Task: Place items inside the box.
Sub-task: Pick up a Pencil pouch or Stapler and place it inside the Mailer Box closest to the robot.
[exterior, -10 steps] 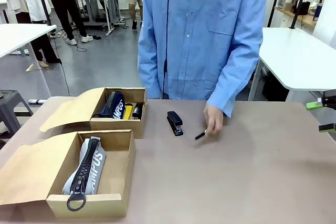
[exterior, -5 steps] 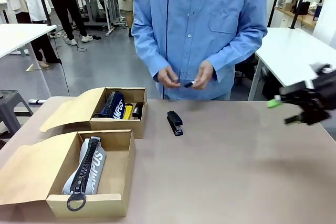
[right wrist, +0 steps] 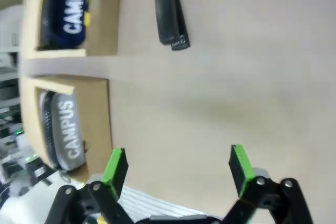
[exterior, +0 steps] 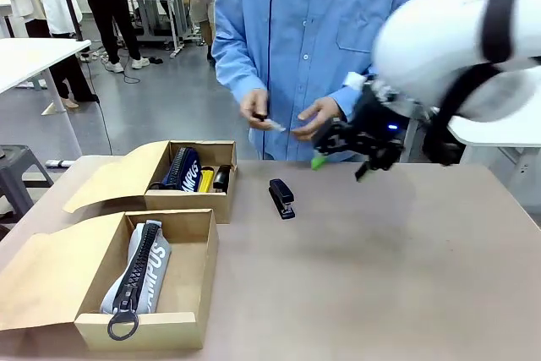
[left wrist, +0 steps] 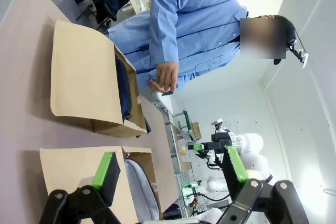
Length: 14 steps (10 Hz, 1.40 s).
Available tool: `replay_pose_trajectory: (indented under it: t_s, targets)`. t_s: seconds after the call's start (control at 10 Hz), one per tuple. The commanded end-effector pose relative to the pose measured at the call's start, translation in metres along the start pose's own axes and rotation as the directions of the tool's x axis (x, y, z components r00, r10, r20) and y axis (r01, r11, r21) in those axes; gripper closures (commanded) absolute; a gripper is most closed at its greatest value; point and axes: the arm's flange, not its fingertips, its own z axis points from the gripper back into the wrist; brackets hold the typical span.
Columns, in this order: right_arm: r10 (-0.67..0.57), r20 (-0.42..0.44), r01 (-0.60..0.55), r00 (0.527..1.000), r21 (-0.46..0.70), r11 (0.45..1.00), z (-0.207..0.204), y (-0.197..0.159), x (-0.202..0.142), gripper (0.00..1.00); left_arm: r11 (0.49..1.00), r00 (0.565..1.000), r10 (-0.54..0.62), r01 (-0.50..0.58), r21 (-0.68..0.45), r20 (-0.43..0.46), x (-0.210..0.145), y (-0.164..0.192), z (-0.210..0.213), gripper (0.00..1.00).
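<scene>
Swinging in from the right since a moment ago, the right arm (exterior: 448, 31) now looms big and blurred over the table (exterior: 406, 276). The right gripper (exterior: 341, 165) has come from the table's edge to a spot in the air short of the black stapler (exterior: 282, 198) and a little to its right. Its jaws stand wide apart, released, with nothing between them. Seen from its own wrist, the green pads hang over bare tabletop with the stapler well ahead of them.

Beyond the stapler the person has lifted both hands off the table, and now one hand (exterior: 254, 110) holds the marker pen at waist height and the other hand (exterior: 318, 117) is open and empty. The stapler itself lies where it lay before.

Just left of the stapler sits the far box (exterior: 190, 202), open, with a dark blue pouch (exterior: 182, 166), a yellow thing (exterior: 205, 179) and a black thing (exterior: 221, 178) that I cannot make out. Left of the stapler and closer to the robot, the near box (exterior: 144, 331) holds the grey pencil pouch (exterior: 139, 268), zip upward, its ring pull (exterior: 123, 325) at the box's front wall.

The left gripper (left wrist: 170, 171) is released too and holds nothing; the grey pouch's box shows behind its fingers.
</scene>
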Motion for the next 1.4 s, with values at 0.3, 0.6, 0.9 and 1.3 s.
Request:
replay_pose_trajectory:
  t_s: [0.3,0.6,0.9,1.3]
  targets:
    - [0.011,-0.007,-0.011,1.0,-0.065,0.998,-0.01,0.013,0.013,0.0,1.0,1.0,-0.022,0.023,-0.02,0.014,0.0,-0.001,-0.002,0.0]
    - [0.006,-0.012,-0.008,1.0,-0.169,0.986,-0.041,0.04,0.058,0.0,1.0,1.0,-0.022,0.023,-0.02,0.014,0.0,-0.001,-0.002,0.0]
    - [-0.073,-0.066,0.051,0.995,-0.294,0.955,-0.117,0.081,0.108,0.0,1.0,1.0,-0.022,0.023,-0.02,0.014,0.0,-0.001,-0.002,0.0]
    - [-0.193,-0.006,0.174,0.981,-0.408,0.896,-0.18,0.1,0.122,0.0,1.0,1.0,-0.022,0.023,-0.02,0.014,0.0,-0.001,-0.002,0.0]
